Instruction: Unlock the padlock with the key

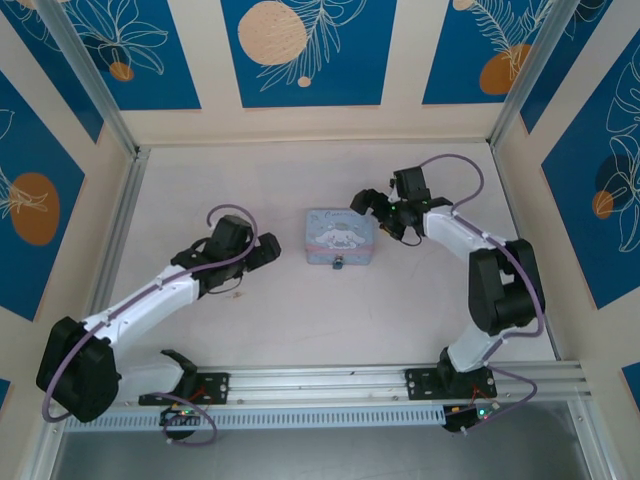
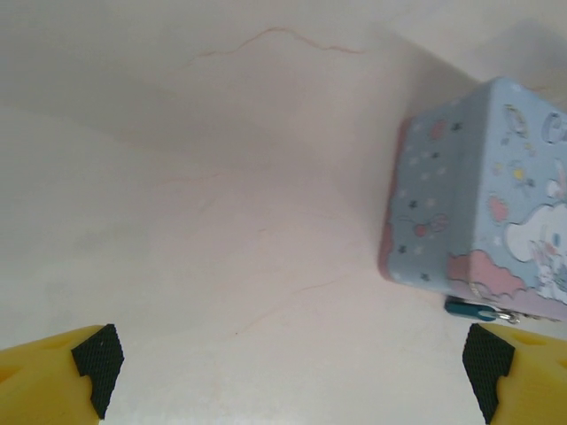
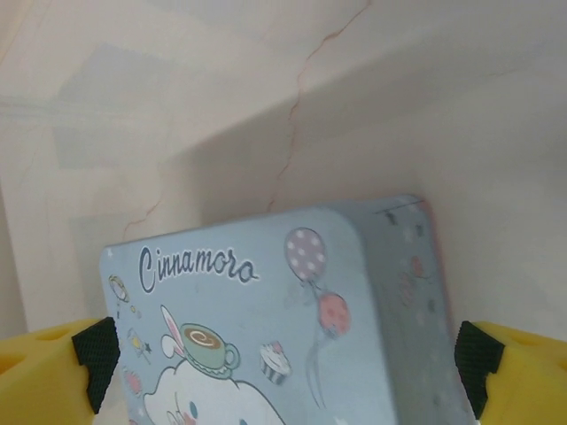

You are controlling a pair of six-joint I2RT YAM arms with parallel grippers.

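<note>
The padlock (image 1: 338,263) is a tiny blue body hanging at the near edge of the light blue cartoon tin box (image 1: 338,238). In the left wrist view the padlock (image 2: 469,309) shows under the tin box (image 2: 478,204) at the right. My left gripper (image 1: 268,250) stands open just left of the box, and its pads (image 2: 97,363) have only bare table between them. My right gripper (image 1: 372,212) is open at the box's far right corner, its fingertips (image 3: 474,363) spread either side of the lid (image 3: 266,328). The key lies on the table just on the near side of my left gripper.
The pale table (image 1: 250,320) is walled by blue-and-cream panels (image 1: 300,50) on three sides. A metal rail (image 1: 330,385) with both arm bases runs along the near edge. A thin crack line marks the table (image 3: 297,97) beyond the box.
</note>
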